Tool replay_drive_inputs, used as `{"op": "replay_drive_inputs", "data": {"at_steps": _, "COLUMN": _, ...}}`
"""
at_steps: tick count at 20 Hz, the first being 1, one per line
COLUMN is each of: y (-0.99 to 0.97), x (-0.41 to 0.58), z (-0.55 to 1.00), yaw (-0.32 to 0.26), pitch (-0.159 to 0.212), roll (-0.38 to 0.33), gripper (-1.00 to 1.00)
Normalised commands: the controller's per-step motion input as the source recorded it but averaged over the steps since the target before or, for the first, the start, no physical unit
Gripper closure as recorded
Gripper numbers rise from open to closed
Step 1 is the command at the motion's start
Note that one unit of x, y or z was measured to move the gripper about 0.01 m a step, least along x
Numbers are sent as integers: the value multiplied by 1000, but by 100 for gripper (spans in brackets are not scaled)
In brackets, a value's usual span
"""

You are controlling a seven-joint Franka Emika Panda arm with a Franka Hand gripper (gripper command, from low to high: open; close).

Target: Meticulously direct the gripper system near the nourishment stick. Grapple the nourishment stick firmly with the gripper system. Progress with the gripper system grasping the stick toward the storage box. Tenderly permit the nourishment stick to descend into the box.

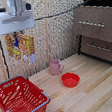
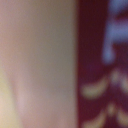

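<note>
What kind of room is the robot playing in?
Probably a test room set up like a home. There is a wooden table, a dark drawer cabinet and a woven screen wall. A pink mug and a red shopping basket sit on the table.

White boxy tool (image 1: 20, 34), grey cylindrical wrist above, black cable trailing off, short dark blue-tipped fingers.

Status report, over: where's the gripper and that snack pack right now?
Gripper raised high, shut on flat yellow-orange snack package. Package hangs in air, over red lattice basket. Pink mug and red bowl sit clear.
</note>
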Motion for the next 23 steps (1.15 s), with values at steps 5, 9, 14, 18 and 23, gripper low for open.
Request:
{"op": "replay_drive_inputs", "data": {"at_steps": 5, "y": 808, "x": -129, "z": -573, "yaw": 43, "pitch": 25, "roll": -43, "gripper": 100}}
{"op": "replay_drive_inputs", "data": {"at_steps": 9, "y": 521, "x": -8, "z": -756, "yaw": 43, "pitch": 10, "roll": -111, "gripper": 100}}
{"op": "replay_drive_inputs", "data": {"at_steps": 14, "y": -9, "x": -25, "z": -430, "yaw": 17, "pitch": 18, "roll": -85, "gripper": -100}}
{"op": "replay_drive_inputs", "data": {"at_steps": 18, "y": -145, "x": -4, "z": -21, "yaw": 0, "pitch": 79, "roll": -44, "gripper": -100}}
{"op": "replay_drive_inputs", "data": {"at_steps": 23, "y": -87, "x": 74, "z": 164, "yaw": -13, "pitch": 58, "roll": 12, "gripper": -100}}
